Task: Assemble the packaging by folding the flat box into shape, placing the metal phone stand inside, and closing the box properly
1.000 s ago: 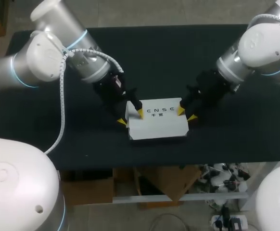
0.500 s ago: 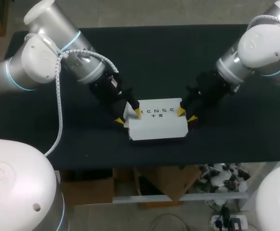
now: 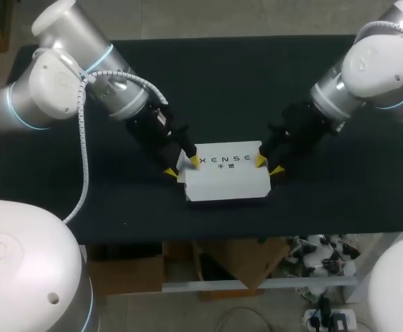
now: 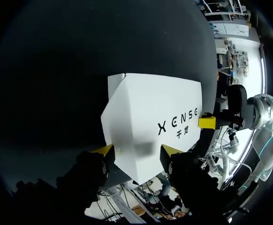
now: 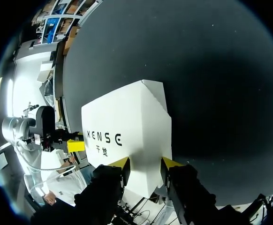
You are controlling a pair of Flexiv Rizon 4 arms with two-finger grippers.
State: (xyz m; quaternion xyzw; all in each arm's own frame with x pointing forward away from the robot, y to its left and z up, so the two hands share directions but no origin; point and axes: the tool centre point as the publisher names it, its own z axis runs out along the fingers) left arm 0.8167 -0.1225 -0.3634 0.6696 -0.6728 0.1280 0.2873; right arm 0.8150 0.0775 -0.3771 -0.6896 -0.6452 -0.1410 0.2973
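Two grippers bracket the white box (image 3: 226, 176), which sits printed face up on the black table (image 3: 243, 83) near its front edge, about midway across. My left gripper (image 3: 182, 166) straddles the box's left end and my right gripper (image 3: 268, 164) straddles its right end. In both wrist views the cardboard fills the gap at each gripper, but I cannot tell whether either one is truly clamped on it or merely set around it. No metal phone stand shows in any view, so I cannot say whether it is inside. I judge the step in hand to be squaring up and closing the ends, since the top looks shut while the left end face reads as slanted rather than flat. To do it well I would work both ends together with equal, gentle pressure, so the box neither skids sideways nor creeps toward the front edge. Thin card buckles easily, so I would push along the fold lines, not into the middle of a panel. I would also go slowly enough to watch the wrist views for a flap catching instead of tucking.
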